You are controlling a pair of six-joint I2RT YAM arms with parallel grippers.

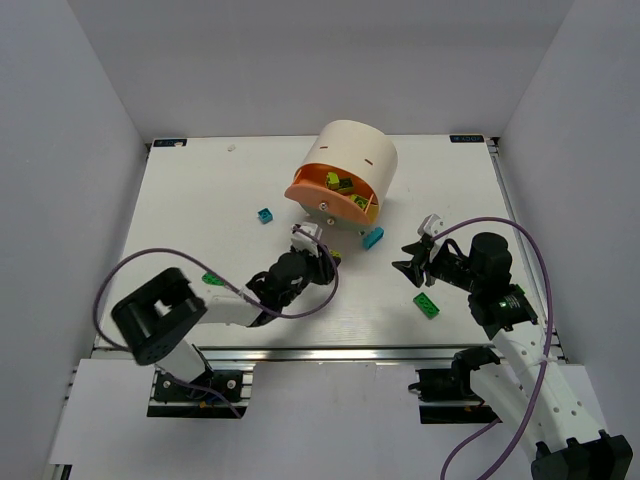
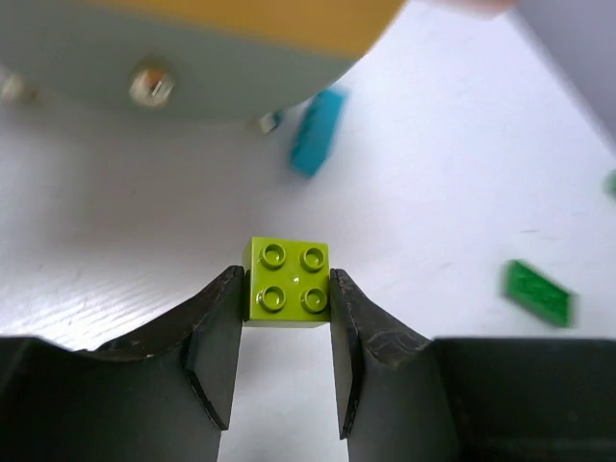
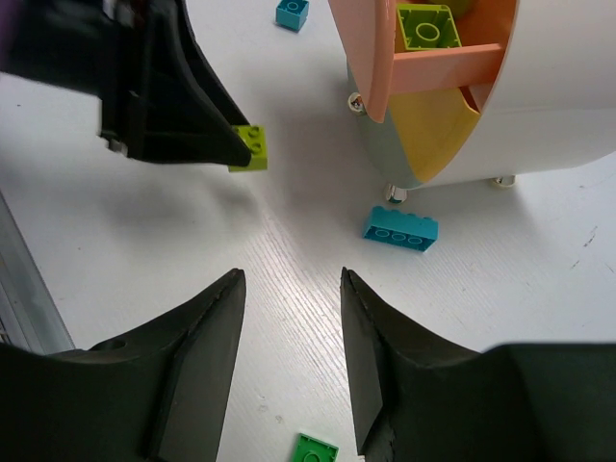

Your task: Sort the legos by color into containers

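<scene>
**Lime lego grabbed, drawer open**

Our left claw (image 2: 287, 281) is clamped on a lime lego (image 3: 252, 146), low over the desk (image 1: 200, 200) on the near side of the drum (image 1: 358, 152). We reckon it's bound for the open peach drawer (image 3: 452, 65) holding other limes. Right claw (image 3: 292, 279) hangs apart, empty.

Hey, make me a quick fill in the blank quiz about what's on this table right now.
1. The lime brick sits pinched between fingers of the ___ arm.
2. That brick shows ___ studs on top.
3. The right arm's fingers stand open, holding ___.
Missing words: left; four; nothing.
</scene>
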